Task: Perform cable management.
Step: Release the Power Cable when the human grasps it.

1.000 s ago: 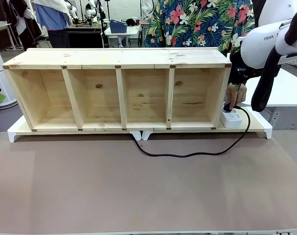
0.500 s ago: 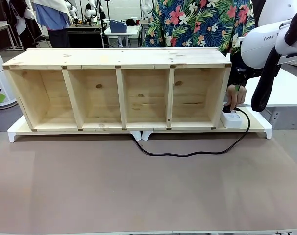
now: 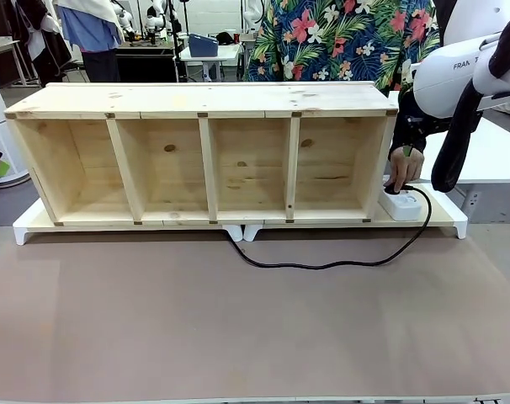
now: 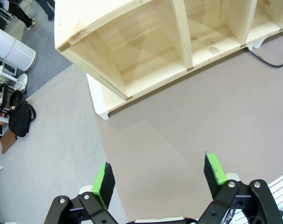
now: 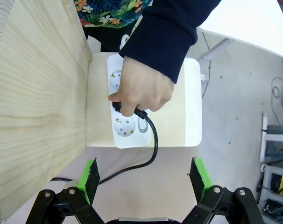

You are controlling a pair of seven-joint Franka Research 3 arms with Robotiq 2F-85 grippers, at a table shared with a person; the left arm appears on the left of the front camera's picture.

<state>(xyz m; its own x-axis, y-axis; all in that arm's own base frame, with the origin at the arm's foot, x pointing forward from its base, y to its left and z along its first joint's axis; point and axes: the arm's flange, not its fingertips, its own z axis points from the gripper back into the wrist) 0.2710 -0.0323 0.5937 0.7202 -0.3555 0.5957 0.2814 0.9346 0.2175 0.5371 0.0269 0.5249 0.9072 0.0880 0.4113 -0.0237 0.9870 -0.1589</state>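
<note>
From my seat the shelf unit [image 3: 204,151] stands across the far half of the table [image 3: 238,328], on a low board [image 3: 440,217] that juts out past its right end. On that jutting part, just beside the shelf's right wall, lies the power strip [image 3: 401,204]. A person's hand [image 5: 140,88] rests on the strip. The cable [image 3: 322,265] runs from there out over the table in front of the shelf and back under its middle.

Left end effector [image 4: 159,179] wide open, green pads apart, angled down toward the tabletop [image 4: 188,121]. Right end effector [image 5: 146,179] wide open too, hanging above the person's hand [image 5: 141,91], fingers curled and pinched downward, dark sleeve at the wrist.
</note>
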